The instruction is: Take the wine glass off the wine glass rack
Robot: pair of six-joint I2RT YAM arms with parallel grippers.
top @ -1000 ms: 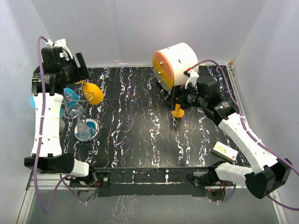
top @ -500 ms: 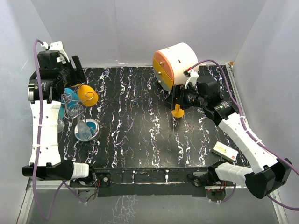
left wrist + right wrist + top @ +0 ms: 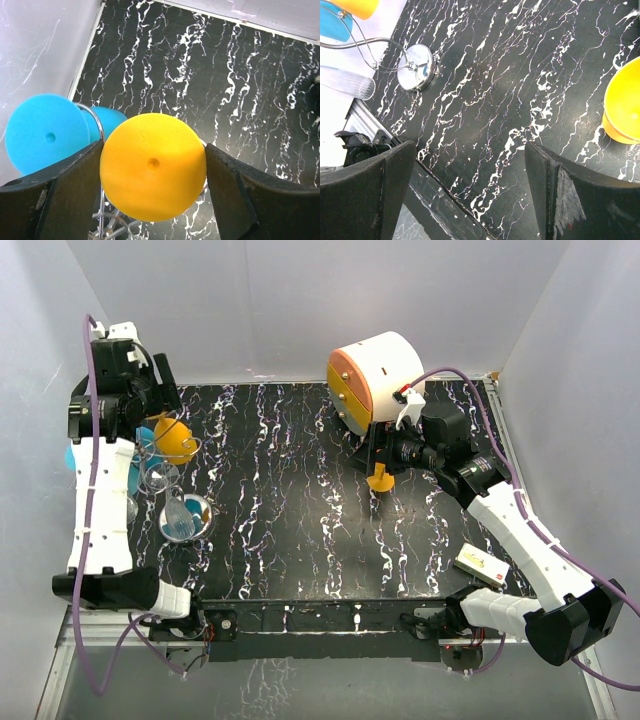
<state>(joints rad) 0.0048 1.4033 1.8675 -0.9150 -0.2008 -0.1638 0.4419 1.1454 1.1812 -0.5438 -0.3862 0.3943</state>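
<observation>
My left gripper (image 3: 160,418) is shut on the round foot of an orange wine glass (image 3: 175,440) at the table's far left. In the left wrist view that foot is a yellow disc (image 3: 152,165) pinched between both fingers (image 3: 65,190). A chrome wire of the wine glass rack (image 3: 98,127) curves right beside it. The rack's shiny disc base (image 3: 187,517) stands below, with blue glasses (image 3: 148,440) and clear glasses (image 3: 160,477) hanging around it. My right gripper (image 3: 385,452) is open and empty over the table, above another orange glass (image 3: 380,480).
A round white-and-orange drawer cabinet (image 3: 375,375) stands at the back, just behind my right gripper. A small white card (image 3: 483,565) lies near the right front. The right wrist view shows the rack base (image 3: 419,60), a clear glass (image 3: 347,82) and the table's front edge.
My left gripper has carried the orange glass a little to the left, closer to the blue glasses. The right arm has not moved.
</observation>
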